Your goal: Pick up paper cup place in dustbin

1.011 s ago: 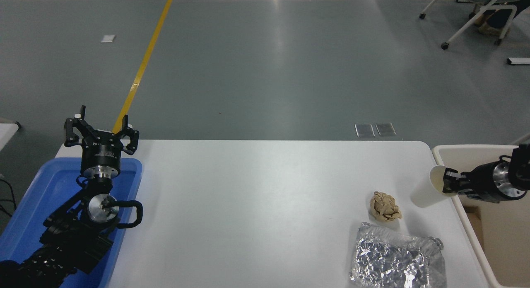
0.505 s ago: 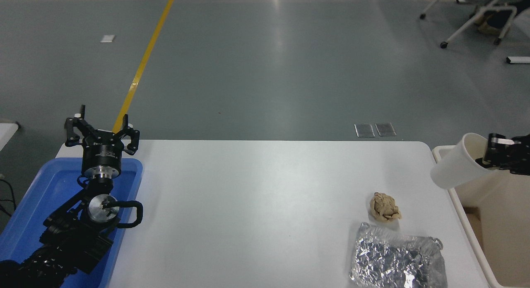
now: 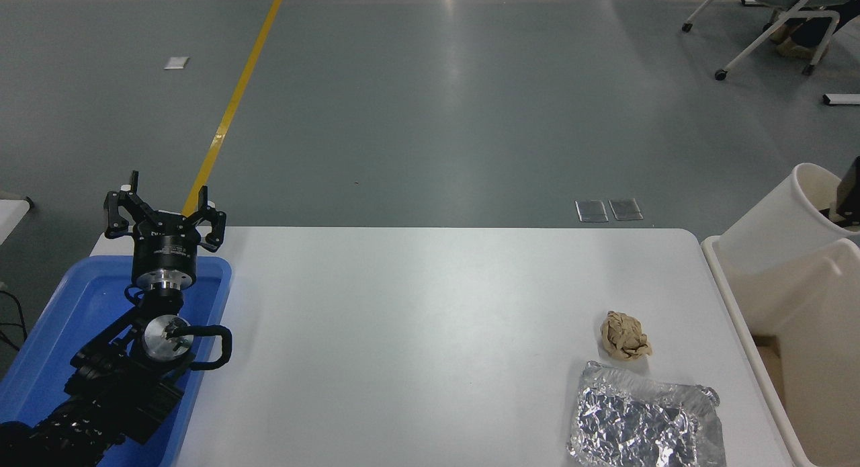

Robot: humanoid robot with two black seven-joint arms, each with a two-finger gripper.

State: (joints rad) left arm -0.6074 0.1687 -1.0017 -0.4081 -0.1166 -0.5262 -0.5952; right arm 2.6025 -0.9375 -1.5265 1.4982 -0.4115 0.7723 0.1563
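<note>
Off the white worktop (image 3: 416, 306), my right pincer (image 3: 848, 201) has lifted the gripped paper cup (image 3: 779, 228) higher over the dustbin (image 3: 722, 279); release comes next, I judge.

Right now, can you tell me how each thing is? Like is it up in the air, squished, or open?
paper cup: lifted, tilted, over the dustbin's far end, held at its rim.
dustbin: open, beside the table's right edge.
right gripper: mostly out of view at the cup's rim.
left gripper: open, parked over the blue tray.
brown paper ball: crumpled, on the table.
foil container: wrinkled, on the table.
</note>
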